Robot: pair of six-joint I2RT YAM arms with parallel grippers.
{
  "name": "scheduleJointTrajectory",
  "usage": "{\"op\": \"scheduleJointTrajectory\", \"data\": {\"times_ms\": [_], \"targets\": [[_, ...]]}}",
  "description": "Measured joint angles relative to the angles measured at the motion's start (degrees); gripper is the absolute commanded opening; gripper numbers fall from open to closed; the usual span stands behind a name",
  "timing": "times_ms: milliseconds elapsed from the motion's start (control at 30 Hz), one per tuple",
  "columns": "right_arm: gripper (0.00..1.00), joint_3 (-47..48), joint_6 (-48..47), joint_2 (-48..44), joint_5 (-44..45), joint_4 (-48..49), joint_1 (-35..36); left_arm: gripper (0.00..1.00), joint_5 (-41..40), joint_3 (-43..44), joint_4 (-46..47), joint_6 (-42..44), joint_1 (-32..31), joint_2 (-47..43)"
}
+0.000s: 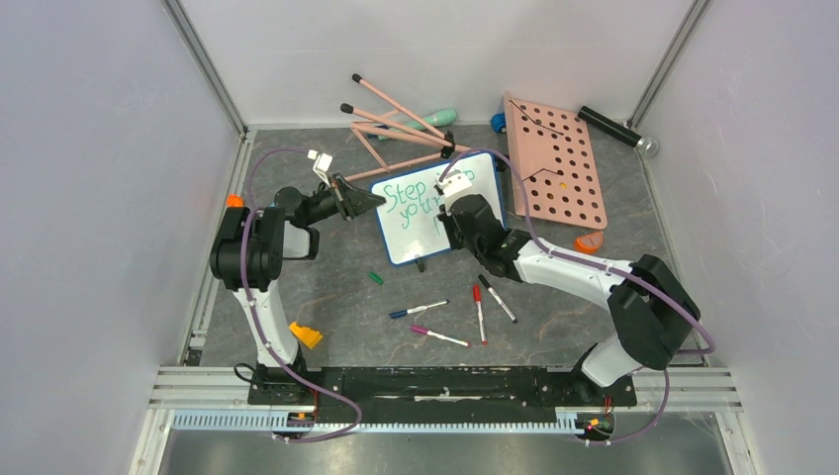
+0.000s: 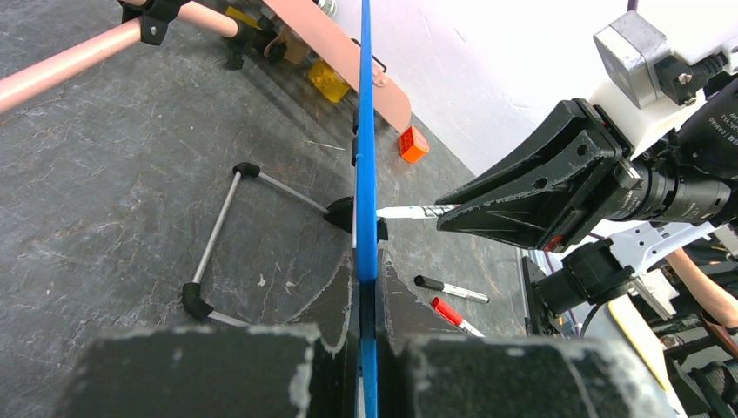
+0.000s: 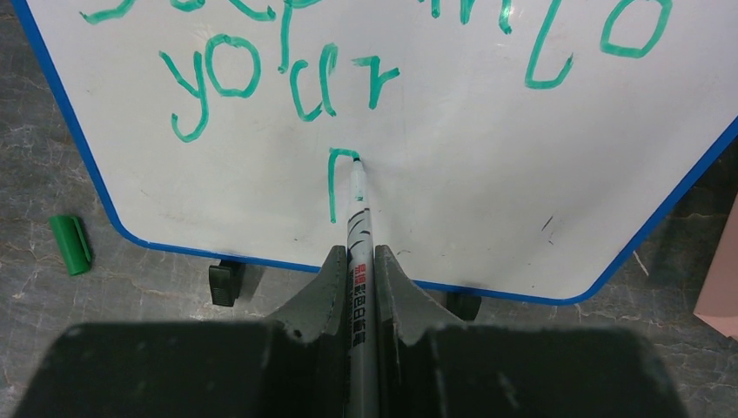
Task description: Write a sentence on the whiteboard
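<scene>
whiteboard (image 1: 414,243) standing mid table (image 1: 336,297), green sentence (image 1: 416,201) reading "Step into your" over 2 lines with 1 hooked stroke beneath, marker (image 3: 358,228) tip touching that stroke, right gripper (image 3: 357,261) closed on marker, left gripper (image 2: 366,296) pinching whiteboard's blue edge

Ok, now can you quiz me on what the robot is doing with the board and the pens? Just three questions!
1. True or false: the left claw is clamped on the blue edge of the whiteboard.
2. What colour is the writing made by the marker held in the right claw? A) red B) green C) black
3. Fill in the gap: seen from the top, ___ loose markers lie on the table in front of the board.

Key: 1 true; 2 B; 3 four.
</scene>
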Motion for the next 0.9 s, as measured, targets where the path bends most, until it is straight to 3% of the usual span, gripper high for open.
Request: {"op": "scheduleJointTrajectory", "data": {"times_ms": [633,900], "targets": [[0.0,-2.4,0.2,-0.6,-6.9,1.4,-0.4,0.02,0.0,0.1,0.0,0.0,0.0,0.1],[0.0,-3.5,-0.3,-4.3,-4.8,1.2,-0.5,0.02,0.0,0.1,0.0,0.0,0.0,0.1]]}}
